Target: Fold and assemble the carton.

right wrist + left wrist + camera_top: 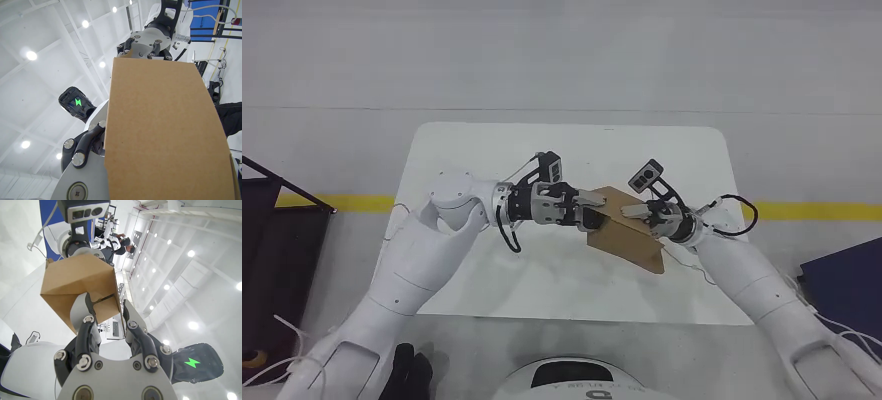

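The left gripper (106, 300) is holding its fingers (130, 313) spread astride one wall of the brown carton (75, 275) at its open end, with one finger reaching inside and the other lying just outside that wall. Across the carton from them, the right gripper (640, 212) is meeting the opposite end. A panel is partly hiding it, but its fingers are shut. Below both, the carton is tilting over the white worktop (682, 160).
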`<state>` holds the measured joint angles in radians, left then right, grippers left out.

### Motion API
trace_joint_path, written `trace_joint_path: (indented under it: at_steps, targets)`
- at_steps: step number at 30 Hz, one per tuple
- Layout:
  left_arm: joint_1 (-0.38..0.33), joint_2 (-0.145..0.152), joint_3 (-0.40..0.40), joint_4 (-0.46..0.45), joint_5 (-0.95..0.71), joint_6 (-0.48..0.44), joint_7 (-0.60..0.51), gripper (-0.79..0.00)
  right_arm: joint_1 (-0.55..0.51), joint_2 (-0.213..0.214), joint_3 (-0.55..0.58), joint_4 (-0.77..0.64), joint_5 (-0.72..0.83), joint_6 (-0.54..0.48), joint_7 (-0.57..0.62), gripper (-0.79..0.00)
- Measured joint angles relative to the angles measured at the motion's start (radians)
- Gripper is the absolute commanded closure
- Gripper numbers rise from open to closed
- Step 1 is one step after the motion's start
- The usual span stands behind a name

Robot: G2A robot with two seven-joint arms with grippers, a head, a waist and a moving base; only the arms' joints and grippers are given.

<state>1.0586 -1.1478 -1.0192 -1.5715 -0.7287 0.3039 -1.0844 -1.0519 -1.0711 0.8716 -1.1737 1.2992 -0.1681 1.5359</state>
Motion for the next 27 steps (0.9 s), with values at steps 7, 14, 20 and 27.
trace_joint_path:
  at_steps: [7,14,20,27]
  targets:
    - [0.006,0.003,-0.003,-0.005,0.006,-0.003,-0.004,-0.308,-0.005,0.003,0.006,-0.006,-0.004,-0.002,0.000,0.000]
    - [0.038,0.017,-0.039,-0.052,0.035,0.002,-0.007,-0.323,-0.002,0.000,0.006,0.000,-0.001,-0.006,0.000,0.000]
    - [0.068,0.031,-0.060,-0.083,0.067,0.037,-0.033,-0.323,0.001,-0.003,0.009,0.010,0.002,-0.015,0.000,0.000]
    - [0.075,0.043,-0.074,-0.104,0.089,0.072,-0.062,-0.314,0.004,-0.006,0.015,0.012,-0.005,-0.020,0.000,0.000]
